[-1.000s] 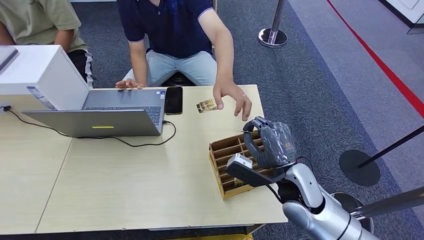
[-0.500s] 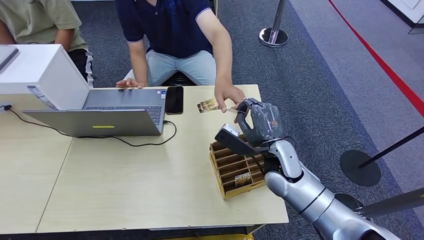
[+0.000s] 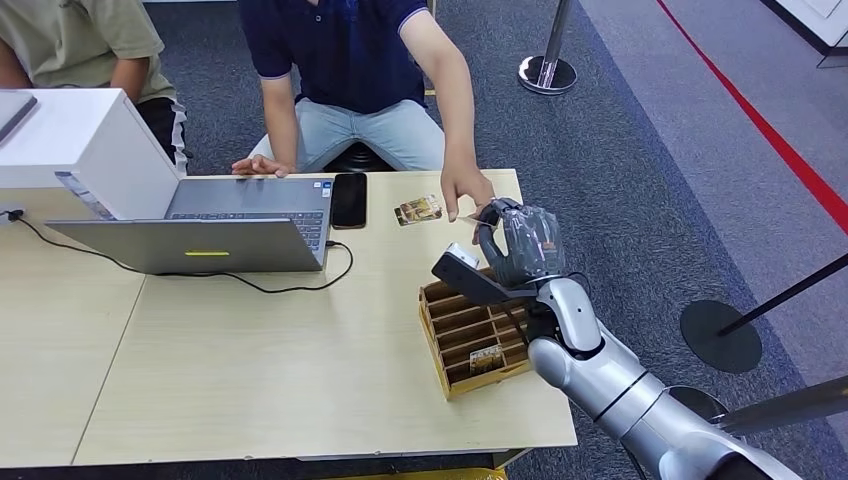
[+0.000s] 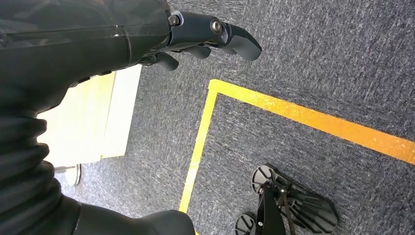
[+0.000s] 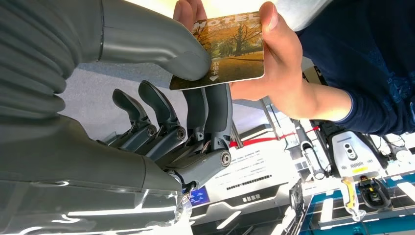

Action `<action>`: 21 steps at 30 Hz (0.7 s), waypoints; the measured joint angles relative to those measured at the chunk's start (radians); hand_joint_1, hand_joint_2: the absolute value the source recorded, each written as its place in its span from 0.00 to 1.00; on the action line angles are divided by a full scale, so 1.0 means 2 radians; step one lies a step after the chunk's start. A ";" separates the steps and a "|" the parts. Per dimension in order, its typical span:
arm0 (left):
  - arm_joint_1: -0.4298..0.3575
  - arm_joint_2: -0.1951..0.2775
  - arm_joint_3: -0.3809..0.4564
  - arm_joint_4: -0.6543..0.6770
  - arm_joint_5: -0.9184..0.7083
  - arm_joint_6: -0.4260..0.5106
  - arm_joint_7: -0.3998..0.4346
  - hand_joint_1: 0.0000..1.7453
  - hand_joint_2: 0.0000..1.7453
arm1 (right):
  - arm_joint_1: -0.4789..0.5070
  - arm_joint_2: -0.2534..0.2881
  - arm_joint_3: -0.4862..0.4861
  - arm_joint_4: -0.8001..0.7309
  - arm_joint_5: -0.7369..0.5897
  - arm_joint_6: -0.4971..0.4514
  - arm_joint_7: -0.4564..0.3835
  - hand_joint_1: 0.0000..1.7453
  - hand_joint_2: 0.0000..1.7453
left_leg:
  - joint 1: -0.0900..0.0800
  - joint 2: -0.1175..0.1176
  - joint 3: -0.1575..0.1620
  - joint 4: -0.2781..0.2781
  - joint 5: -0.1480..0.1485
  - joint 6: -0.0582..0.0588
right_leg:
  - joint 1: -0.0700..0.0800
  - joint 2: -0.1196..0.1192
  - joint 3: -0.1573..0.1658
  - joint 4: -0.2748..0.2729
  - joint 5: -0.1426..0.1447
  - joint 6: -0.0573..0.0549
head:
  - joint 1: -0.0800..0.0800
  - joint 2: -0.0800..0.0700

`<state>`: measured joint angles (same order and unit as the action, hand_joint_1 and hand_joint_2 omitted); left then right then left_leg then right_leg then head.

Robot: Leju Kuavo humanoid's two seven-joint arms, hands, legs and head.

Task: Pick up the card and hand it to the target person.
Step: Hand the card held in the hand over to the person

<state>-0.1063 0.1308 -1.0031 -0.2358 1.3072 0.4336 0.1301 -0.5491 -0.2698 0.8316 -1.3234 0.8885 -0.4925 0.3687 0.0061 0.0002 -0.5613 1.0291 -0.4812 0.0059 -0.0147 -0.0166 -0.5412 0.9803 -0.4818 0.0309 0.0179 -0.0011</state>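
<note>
My right hand (image 3: 515,248) is raised above the far right of the table, pinching a hotel card (image 5: 225,49) between thumb and fingers. The card (image 3: 468,219) shows edge-on in the head view. A person in a dark blue shirt (image 3: 345,45) sits across the table, and that person's hand (image 3: 465,190) grips the card's other end (image 5: 266,58). Both hold it at once. My left hand (image 4: 205,36) hangs over grey carpet, its fingers loosely curled with nothing in them.
A wooden slotted card box (image 3: 470,330) stands under my right forearm. Another card (image 3: 418,210), a black phone (image 3: 348,200) and an open laptop (image 3: 215,225) lie on the light table (image 3: 250,360). A second person (image 3: 80,45) sits at far left. Stanchion bases (image 3: 545,72) stand on the carpet.
My right hand has moved from above the box toward the person with the card. The person's hand came to meet it and now grips the card's far end.
</note>
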 joint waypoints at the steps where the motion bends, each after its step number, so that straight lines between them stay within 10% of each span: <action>1: 0.000 0.000 0.000 0.000 0.000 0.000 0.000 0.00 1.00 | 0.000 0.001 0.000 0.001 0.000 0.000 0.001 0.22 1.00 | 0.000 0.000 0.000 0.000 0.000 0.000 | 0.000 0.000 0.000 0.000 0.000 0.000 | 0.000 0.000; 2: 0.000 0.000 0.000 0.000 -0.001 -0.001 0.000 0.00 1.00 | 0.000 0.001 0.000 0.002 0.000 0.000 0.002 0.00 1.00 | 0.000 0.000 0.000 0.000 0.000 0.000 | 0.000 0.000 0.000 0.000 0.000 0.000 | 0.000 0.000; 3: 0.000 0.000 0.000 0.000 -0.002 -0.002 0.000 0.00 1.00 | 0.000 0.002 0.000 0.004 -0.001 0.000 0.003 0.00 1.00 | 0.000 0.000 0.000 0.000 0.000 0.000 | 0.000 0.000 0.000 0.000 0.000 0.000 | 0.000 0.000; 7: 0.000 0.000 -0.006 0.000 -0.008 -0.004 -0.002 0.00 0.00 | -0.001 0.002 0.000 0.012 -0.006 -0.001 0.005 0.00 1.00 | 0.000 0.000 0.000 0.000 0.000 0.000 | 0.000 0.000 0.000 0.000 0.000 0.000 | 0.000 0.000; 21: 0.003 0.004 -0.008 0.001 -0.003 0.004 -0.009 0.00 0.00 | 0.034 -0.045 -0.067 -0.001 -0.156 -0.092 -0.008 0.00 1.00 | -0.001 0.001 0.001 0.000 0.000 0.000 | -0.001 0.001 0.000 0.000 0.000 0.000 | 0.000 0.000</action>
<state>-0.1008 0.1392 -1.0201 -0.2328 1.3020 0.4415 0.1115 -0.4818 -0.3592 0.6985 -1.3250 0.5772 -0.6755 0.3517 0.0049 0.0024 -0.5602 1.0294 -0.4813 0.0058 -0.0157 -0.0137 -0.5417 0.9799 -0.4812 0.0315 0.0182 -0.0011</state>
